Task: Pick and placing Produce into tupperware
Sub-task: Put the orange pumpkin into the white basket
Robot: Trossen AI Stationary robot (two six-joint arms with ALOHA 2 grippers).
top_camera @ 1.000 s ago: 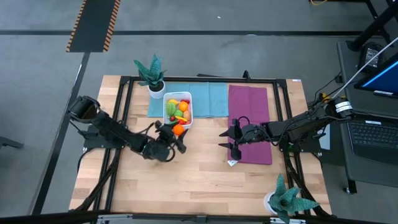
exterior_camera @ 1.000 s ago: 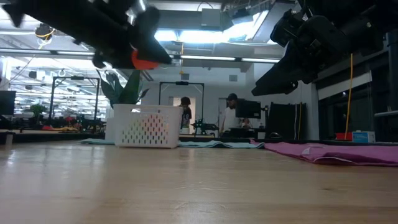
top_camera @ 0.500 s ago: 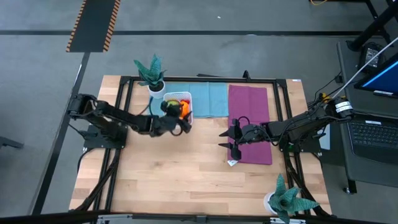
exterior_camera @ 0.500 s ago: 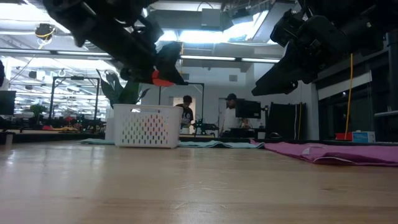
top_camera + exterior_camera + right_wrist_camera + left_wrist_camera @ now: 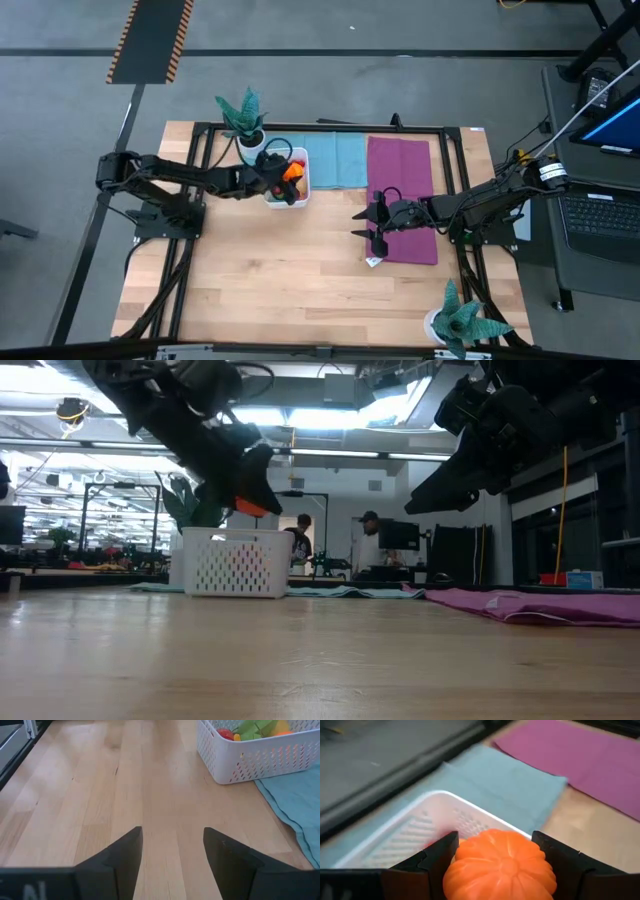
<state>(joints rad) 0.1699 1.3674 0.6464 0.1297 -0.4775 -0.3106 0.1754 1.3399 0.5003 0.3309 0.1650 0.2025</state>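
The left pincer [image 5: 500,870] is clamped on an orange toy pumpkin [image 5: 500,865], held above the white perforated container [image 5: 287,182] that sits on the teal cloth [image 5: 335,160] with other toy produce [image 5: 252,727] inside. The right pincer [image 5: 172,855] hangs open over the bench [image 5: 300,290], beside the purple cloth [image 5: 400,165].

Bright overhead ceiling lights [image 5: 300,415]; blurred left wrist background.

1. A light wooden table [image 5: 300,270] with a black frame carries everything.
2. A teal cloth [image 5: 335,160] and a purple cloth [image 5: 400,190] lie flat, side by side.
3. A white basket [image 5: 301,190] sits at the teal cloth's edge.
4. Two potted plants [image 5: 243,120] [image 5: 462,320] stand at opposite corners.
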